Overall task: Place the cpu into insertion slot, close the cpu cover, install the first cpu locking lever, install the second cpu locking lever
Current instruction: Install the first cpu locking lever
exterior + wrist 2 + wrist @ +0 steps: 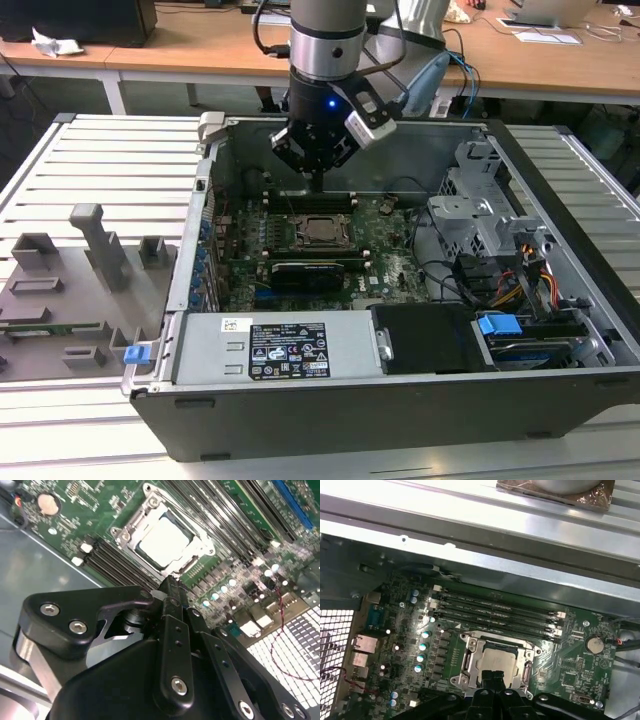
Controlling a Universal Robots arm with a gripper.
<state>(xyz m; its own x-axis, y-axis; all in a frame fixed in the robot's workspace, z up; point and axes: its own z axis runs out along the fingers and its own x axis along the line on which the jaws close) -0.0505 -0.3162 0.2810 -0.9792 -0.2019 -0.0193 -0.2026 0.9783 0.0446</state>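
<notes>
The cpu (322, 231) (161, 542) (501, 660) lies flat in the insertion slot (303, 243) (141, 555) (476, 649) on the green motherboard, its silvery top showing. The cpu cover (340, 231) (125, 534) (468, 661) rests down around it as a metal frame. My gripper (316, 186) (170, 584) (495, 676) hangs just above the socket's edge, on the side of the memory slots. Its fingers are shut together with nothing between them. How the locking levers sit I cannot tell.
Long black memory slots (495, 611) run beside the socket, and a black card (308, 271) lies on its other side. Case walls (212, 190), a drive cage (478, 210), cables (525, 275) and the power supply (275, 348) surround the board. A grey fixture plate (70, 290) sits at the exterior view's left.
</notes>
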